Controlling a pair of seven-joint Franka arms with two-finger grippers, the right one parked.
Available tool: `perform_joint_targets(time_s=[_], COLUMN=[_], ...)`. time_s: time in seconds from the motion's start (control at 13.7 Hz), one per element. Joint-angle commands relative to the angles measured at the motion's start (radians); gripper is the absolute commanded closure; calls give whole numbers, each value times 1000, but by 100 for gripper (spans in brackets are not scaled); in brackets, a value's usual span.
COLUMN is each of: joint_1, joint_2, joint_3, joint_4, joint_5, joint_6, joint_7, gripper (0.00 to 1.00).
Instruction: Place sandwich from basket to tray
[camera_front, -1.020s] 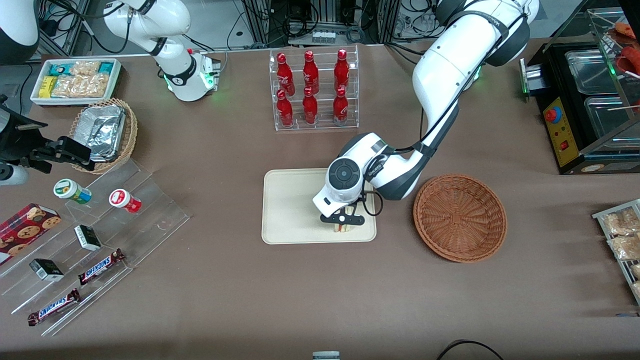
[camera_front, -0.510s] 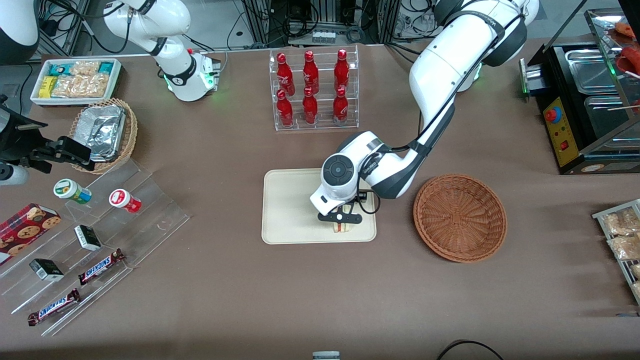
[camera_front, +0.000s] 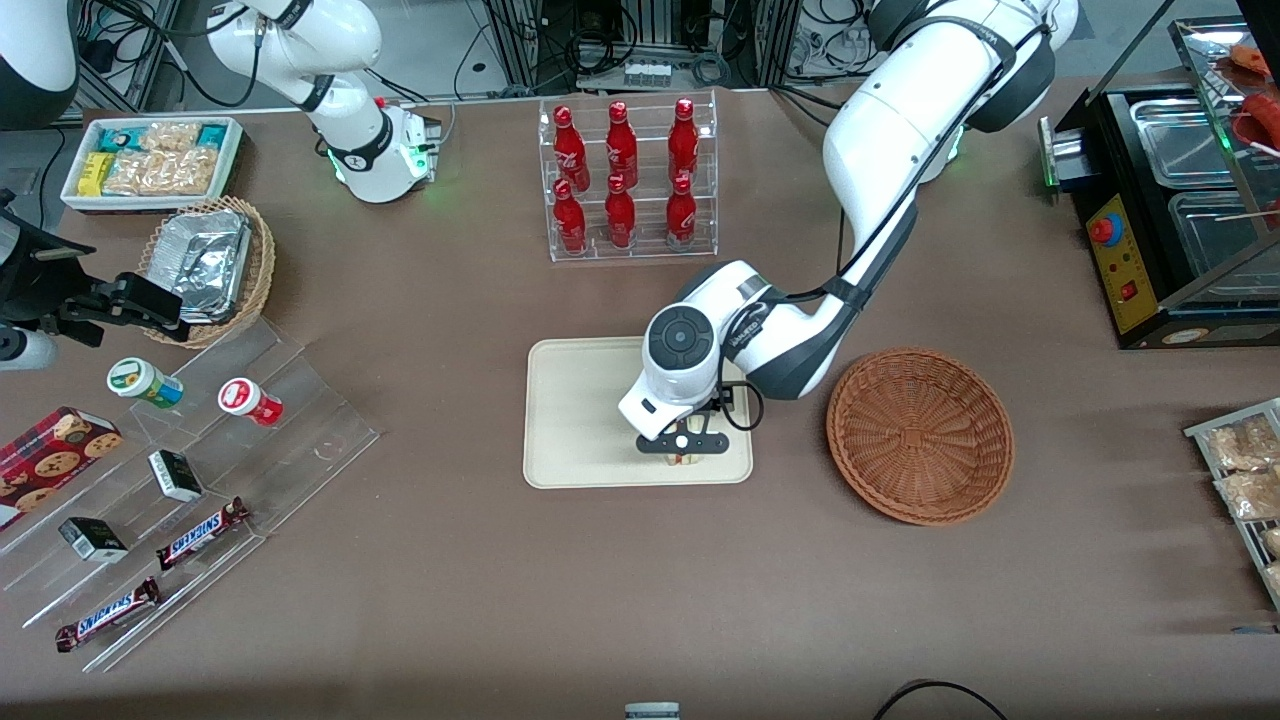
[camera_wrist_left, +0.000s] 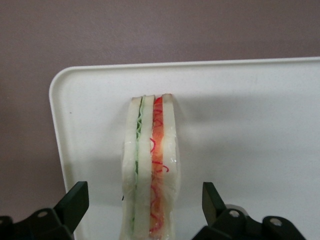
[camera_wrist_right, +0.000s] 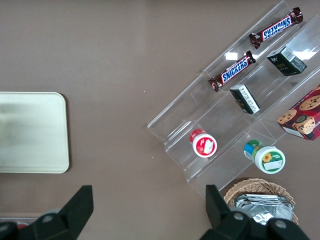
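The sandwich (camera_wrist_left: 150, 165), a white bread wedge with green and pink-red filling lines, stands on its edge on the cream tray (camera_wrist_left: 250, 125), near the tray's corner. My left gripper (camera_wrist_left: 145, 200) is open, with one black finger on each side of the sandwich and a clear gap on both sides. In the front view the gripper (camera_front: 683, 445) hangs over the tray (camera_front: 580, 410) at its corner nearest the camera and the basket, and only a sliver of the sandwich (camera_front: 685, 460) shows under it. The reddish-brown basket (camera_front: 920, 435) stands beside the tray, toward the working arm's end, with nothing in it.
A clear rack of red bottles (camera_front: 625, 180) stands farther from the camera than the tray. Acrylic steps with snacks (camera_front: 200, 460), a tan basket of foil trays (camera_front: 210, 265) and a white snack bin (camera_front: 150, 160) lie toward the parked arm's end. A black appliance (camera_front: 1170, 210) stands at the working arm's end.
The wrist has shifted slightly over the tray's corner. Less of the sandwich shows under the gripper than before.
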Motion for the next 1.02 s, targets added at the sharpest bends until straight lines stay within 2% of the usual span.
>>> perform_joint_targets(time_s=[0.0, 0.22, 0.58, 0.8, 0.95], joint_1=[0, 31, 113, 211, 244], joint_2=[-43, -95, -218, -299, -338], joint_3=[6, 4, 3, 3, 3], joint_4=[23, 29, 29, 19, 18], joint_5=[13, 7, -30, -94, -107], joint_6=[-62, -84, -221, -298, -364], joint_7=[-28, -34, -23, -14, 49], gripper=[0, 0, 0, 0, 0])
